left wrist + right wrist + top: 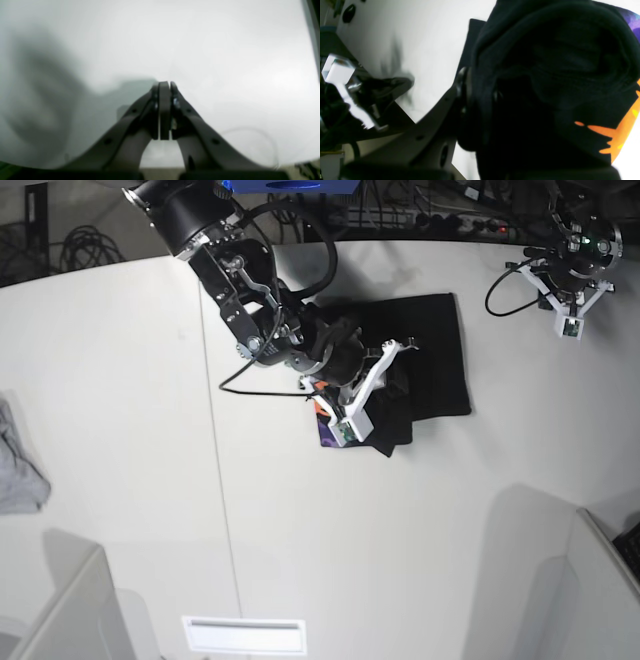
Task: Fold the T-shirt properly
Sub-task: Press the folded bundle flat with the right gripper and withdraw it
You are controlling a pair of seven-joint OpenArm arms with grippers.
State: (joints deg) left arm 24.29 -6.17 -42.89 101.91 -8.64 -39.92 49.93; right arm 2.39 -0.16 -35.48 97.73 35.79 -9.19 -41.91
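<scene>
The black T-shirt [435, 350] lies partly folded on the white table, right of centre in the base view. A bit of its orange and purple print [325, 425] shows at its lower left edge. My right gripper [477, 82] is shut on a bunched fold of the shirt [545, 62], and the cloth covers one finger. In the base view this gripper [378, 385] is over the shirt's left part. My left gripper [165, 83] is shut and empty above bare table. In the base view it [562, 285] hangs at the far right, apart from the shirt.
A small light-grey cloth [15, 465] lies at the table's left edge. Cables and a power strip [450, 220] run behind the table's far edge. A panel's edge [600, 550] rises at the lower right corner.
</scene>
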